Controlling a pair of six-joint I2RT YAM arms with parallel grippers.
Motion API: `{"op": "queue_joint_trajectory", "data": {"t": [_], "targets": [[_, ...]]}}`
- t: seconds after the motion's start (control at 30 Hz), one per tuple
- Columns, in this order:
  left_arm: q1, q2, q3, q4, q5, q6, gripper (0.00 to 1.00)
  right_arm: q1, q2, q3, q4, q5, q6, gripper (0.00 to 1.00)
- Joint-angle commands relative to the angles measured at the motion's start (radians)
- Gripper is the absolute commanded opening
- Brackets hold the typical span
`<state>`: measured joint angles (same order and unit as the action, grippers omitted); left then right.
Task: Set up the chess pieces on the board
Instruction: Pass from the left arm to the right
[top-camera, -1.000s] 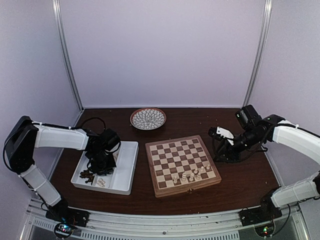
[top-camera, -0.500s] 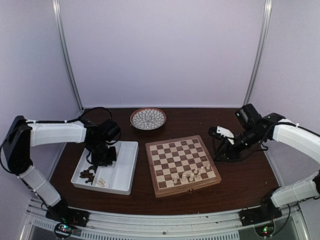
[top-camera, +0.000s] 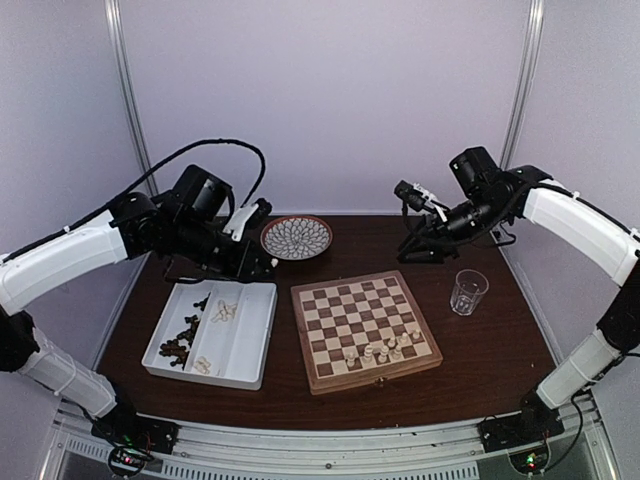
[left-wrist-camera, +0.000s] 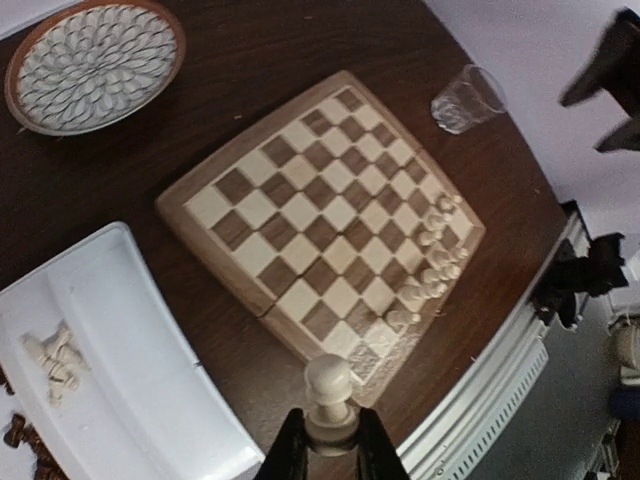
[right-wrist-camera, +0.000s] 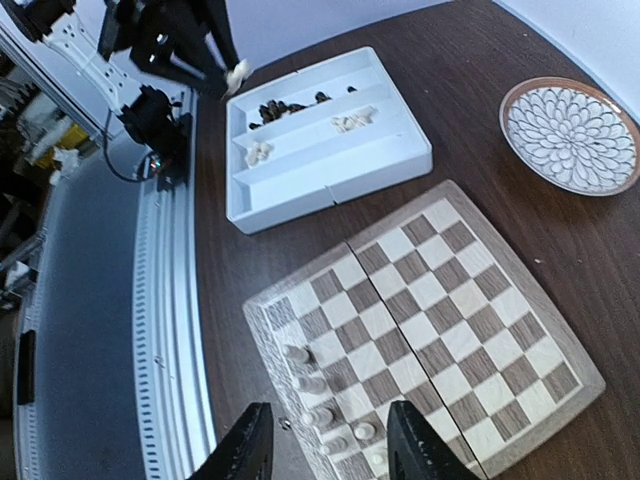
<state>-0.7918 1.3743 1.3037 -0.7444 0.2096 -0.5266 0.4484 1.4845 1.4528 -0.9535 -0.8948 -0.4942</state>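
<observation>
The board (top-camera: 303, 345) lies mid-table, with several cream chess pieces (top-camera: 385, 348) along its near right edge. They also show in the left wrist view (left-wrist-camera: 432, 268) and the right wrist view (right-wrist-camera: 318, 398). My left gripper (top-camera: 248, 214) hangs high over the tray's far end, shut on a cream pawn (left-wrist-camera: 329, 393) held by its base. My right gripper (top-camera: 412, 250) is raised above the board's far right corner, open with nothing in it (right-wrist-camera: 325, 445). More cream pieces (top-camera: 222, 312) and dark pieces (top-camera: 178, 348) lie in the white tray (top-camera: 250, 345).
A round patterned plate (top-camera: 296, 237) sits behind the board. A clear glass (top-camera: 467, 291) stands upright on the table to the right of the board. The metal rail (top-camera: 330, 445) runs along the near edge.
My left gripper rose out of the tray with the cream pawn, moving back and right. My right arm lifted up and back; the glass now shows on the table.
</observation>
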Motion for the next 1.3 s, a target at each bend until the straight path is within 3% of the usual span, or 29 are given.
{"op": "queue_joint_trajectory", "data": {"t": [0.0, 0.23, 0.4, 0.57, 1.27], "targets": [[-0.081, 0.025, 0.061, 0.072, 0.194, 0.087, 0.02, 0.048, 0.119, 0.121, -0.014, -0.199, 0.139, 0.43], [-0.180, 0.104, 0.143, 0.073, 0.234, 0.113, 0.03, 0.137, 0.237, 0.209, 0.072, -0.329, 0.335, 0.44], [-0.221, 0.136, 0.187, 0.073, 0.229, 0.120, 0.03, 0.171, 0.278, 0.224, 0.080, -0.464, 0.378, 0.50], [-0.230, 0.145, 0.193, 0.098, 0.236, 0.122, 0.03, 0.201, 0.271, 0.191, 0.090, -0.496, 0.380, 0.51], [-0.231, 0.154, 0.215, 0.121, 0.204, 0.131, 0.02, 0.251, 0.267, 0.141, 0.154, -0.546, 0.422, 0.36]]}}
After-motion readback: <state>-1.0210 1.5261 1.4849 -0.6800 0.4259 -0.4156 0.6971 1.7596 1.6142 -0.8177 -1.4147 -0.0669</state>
